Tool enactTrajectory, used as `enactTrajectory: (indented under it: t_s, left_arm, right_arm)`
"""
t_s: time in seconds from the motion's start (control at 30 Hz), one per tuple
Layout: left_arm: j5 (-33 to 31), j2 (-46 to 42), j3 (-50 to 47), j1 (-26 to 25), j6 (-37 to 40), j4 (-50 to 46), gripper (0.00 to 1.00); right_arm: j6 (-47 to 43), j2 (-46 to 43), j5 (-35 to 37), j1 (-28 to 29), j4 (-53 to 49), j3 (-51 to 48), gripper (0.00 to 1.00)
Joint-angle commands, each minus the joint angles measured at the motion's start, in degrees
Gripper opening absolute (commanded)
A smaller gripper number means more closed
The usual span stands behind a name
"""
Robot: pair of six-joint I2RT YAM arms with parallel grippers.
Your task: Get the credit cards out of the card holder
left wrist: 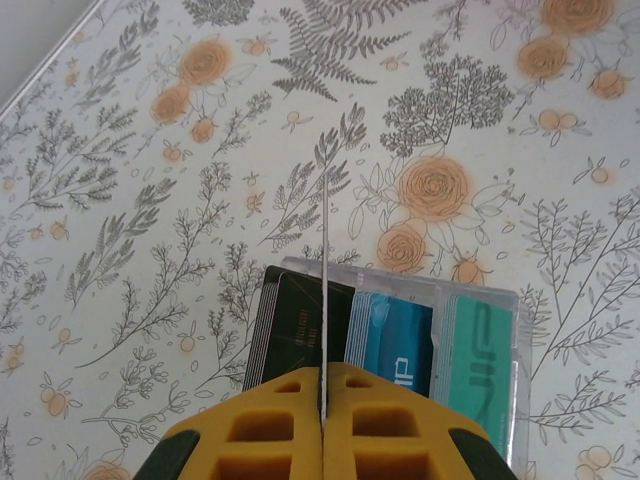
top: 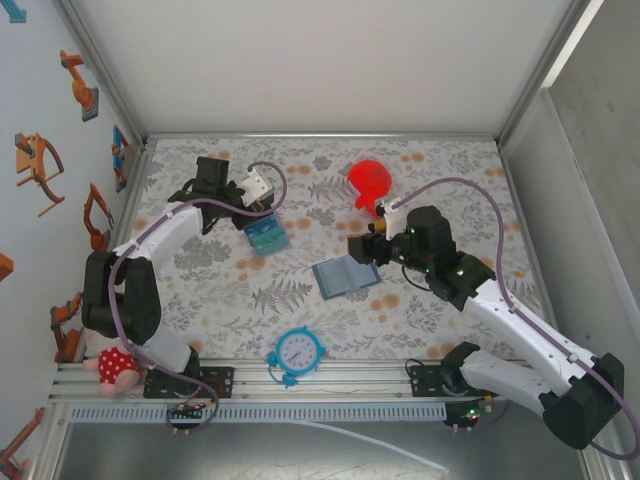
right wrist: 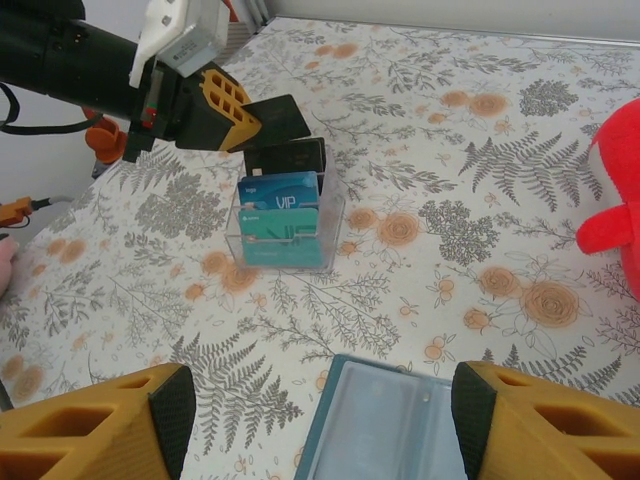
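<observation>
Down by the front rail sits a round light-blue alarm clock [top: 297, 352], and just past it the slate-blue bifold card holder [top: 347, 276] lies open mid-table, the right gripper [right wrist: 318, 378] hanging over its far edge with jaws spread wide, holding nothing. Further back, the left gripper [left wrist: 324, 375] is pinched tight on a thin black card [right wrist: 275, 115] above a clear plastic tray [right wrist: 335, 218] of blue and teal cards.

"VIP" in white stands on the glossy blue plastic card [right wrist: 280, 190]; print on the teal plastic card [right wrist: 272, 224] is large but faint.
</observation>
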Motion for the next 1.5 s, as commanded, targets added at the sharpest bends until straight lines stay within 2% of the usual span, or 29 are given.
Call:
enactTrajectory:
  t_s: [0.0,0.77,1.0,1.03,1.1,1.4,1.47]
  left_arm:
    - [1.89,1.33,2.50,0.62,2.78,-1.49,0.01]
    - [1.25,6.65,3.90,2.12,3.91,-3.91,0.04]
    - [-0.06,7.73,5.12,2.13,3.84,-4.85,0.11]
    - [-0.29,7.84,5.38,2.10,3.80,-5.11,0.17]
    - [-0.45,8.04,5.95,2.10,3.80,-5.78,0.22]
    - [-0.23,5.87,6.02,2.06,2.07,-5.07,0.24]
    - [0.49,3.86,5.28,2.12,0.77,-4.20,0.30]
  right_arm:
    - [0.59,-1.02,1.53,0.12,-0.29,1.62,0.68]
    - [0.67,-0.07,1.53,0.18,-0.52,1.81,0.68]
    - [0.83,-0.22,1.29,0.17,-0.33,1.62,0.68]
    - [0.80,-0.22,1.27,0.19,-0.29,1.62,0.68]
    - [0.78,-0.17,1.18,0.14,-0.34,1.62,0.68]
    - [0.62,0.12,0.84,0.16,-0.66,1.53,0.66]
    - [0.54,0.55,0.33,0.20,-1.09,1.53,0.63]
